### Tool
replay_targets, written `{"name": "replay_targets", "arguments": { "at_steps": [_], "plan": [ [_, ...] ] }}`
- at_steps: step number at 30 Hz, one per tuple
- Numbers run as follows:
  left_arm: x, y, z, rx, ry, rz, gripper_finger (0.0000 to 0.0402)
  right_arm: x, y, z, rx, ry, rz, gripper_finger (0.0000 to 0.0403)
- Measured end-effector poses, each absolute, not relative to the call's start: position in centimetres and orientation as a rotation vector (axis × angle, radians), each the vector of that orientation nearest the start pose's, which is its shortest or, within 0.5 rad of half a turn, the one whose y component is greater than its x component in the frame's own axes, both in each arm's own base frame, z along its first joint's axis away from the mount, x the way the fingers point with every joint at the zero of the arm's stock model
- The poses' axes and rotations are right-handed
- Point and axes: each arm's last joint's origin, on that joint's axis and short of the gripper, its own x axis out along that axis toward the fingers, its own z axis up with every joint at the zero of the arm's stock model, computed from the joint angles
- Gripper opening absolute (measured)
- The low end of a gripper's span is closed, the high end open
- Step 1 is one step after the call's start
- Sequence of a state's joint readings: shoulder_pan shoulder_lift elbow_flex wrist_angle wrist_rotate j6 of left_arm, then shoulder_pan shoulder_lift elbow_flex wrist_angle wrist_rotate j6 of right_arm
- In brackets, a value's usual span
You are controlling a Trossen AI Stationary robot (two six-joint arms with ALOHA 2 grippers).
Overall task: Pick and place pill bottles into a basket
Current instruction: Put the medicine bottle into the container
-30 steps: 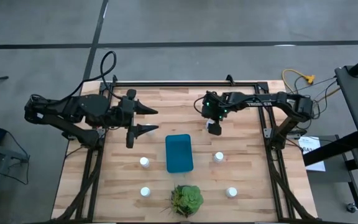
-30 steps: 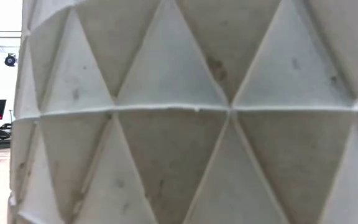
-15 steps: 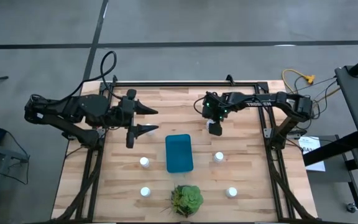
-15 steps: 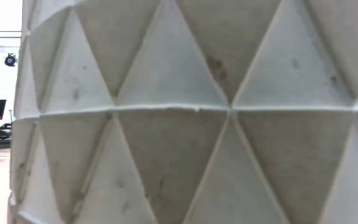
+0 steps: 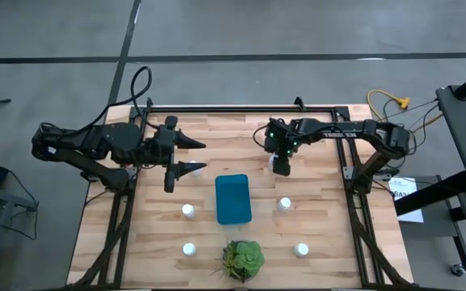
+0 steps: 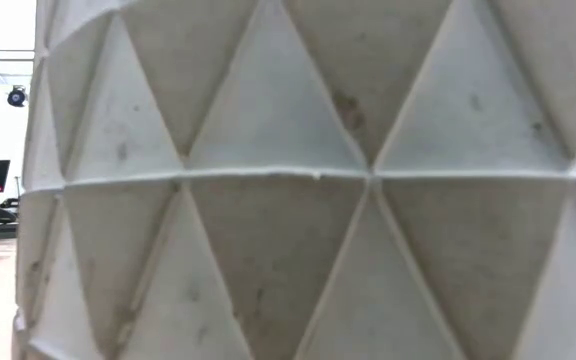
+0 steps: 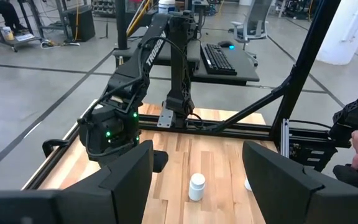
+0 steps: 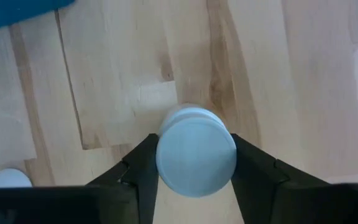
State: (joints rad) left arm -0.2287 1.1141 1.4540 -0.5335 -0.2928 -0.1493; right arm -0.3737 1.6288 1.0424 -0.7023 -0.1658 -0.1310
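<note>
Jaws of the right gripper (image 8: 194,163) stand narrow, one finger (image 8: 143,163) on each side of a bottle (image 8: 196,155), touching or all but touching its cap; whether the grip is firm cannot be told. In the high view this gripper (image 5: 281,164) sits inboard of the bench's (image 5: 322,218) right edge, in its far half, with the basket (image 5: 233,198) near the middle of the bench. Five other bottles stand on the bench: two flanking the basket (image 5: 187,210) (image 5: 285,204), two nearer the front edge (image 5: 188,249) (image 5: 300,250), either side of the plant (image 5: 243,259), and one near the left gripper. The left gripper (image 5: 192,155) waits above the far left part of the bench, jaws wide and empty. Risk: the fingers meet the round cap high up, so an off-centre squeeze could tip the bottle or let it slip on lifting; a carry toward the basket passes near the bottle at its right side. The low view is blocked by a faceted surface, giving no check on height. Compared with a second earlier, the right jaws have drawn in markedly around the bottle, while the left arm and the other bottles are unchanged.
</note>
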Motion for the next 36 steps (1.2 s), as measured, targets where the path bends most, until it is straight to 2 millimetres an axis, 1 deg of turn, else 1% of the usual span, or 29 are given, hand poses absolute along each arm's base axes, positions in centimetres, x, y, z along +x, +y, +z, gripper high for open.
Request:
{"name": "replay_targets", "arguments": {
  "at_steps": [6,10,15,21,24,28,32,36],
  "plan": [
    [20.5,-3.9,46.0,-0.099,0.182,0.078,0.0231,28.6,-10.7,20.8,0.225,1.239,-0.096,0.0148],
    [20.5,-3.9,46.0,-0.099,0.182,0.078,0.0231,29.2,-10.9,22.8,0.215,1.214,-0.096,0.0148],
    [20.5,-3.9,46.0,-0.099,0.181,0.078,0.0231,29.8,-11.2,26.0,0.195,1.158,-0.101,0.0148],
    [20.4,-3.9,46.0,-0.1,0.181,0.077,0.0231,29.8,-11.1,30.5,0.167,1.05,-0.116,0.0148],
    [20.3,-3.9,46.1,-0.1,0.178,0.077,0.0231,29.7,-11.0,32.5,0.152,1.01,-0.123,0.0148],
    [20.1,-3.8,46.2,-0.102,0.173,0.077,0.0231,29.5,-10.9,34.6,0.154,0.964,-0.134,0.0148],
    [19.7,-3.7,46.4,-0.106,0.16,0.076,0.0231,29.7,-10.3,36.3,0.142,0.924,-0.128,0.0148],
    [19.2,-3.6,46.7,-0.109,0.147,0.075,0.0231,29.9,-9.3,37.7,0.132,0.885,-0.109,0.0148]
  ]
}}
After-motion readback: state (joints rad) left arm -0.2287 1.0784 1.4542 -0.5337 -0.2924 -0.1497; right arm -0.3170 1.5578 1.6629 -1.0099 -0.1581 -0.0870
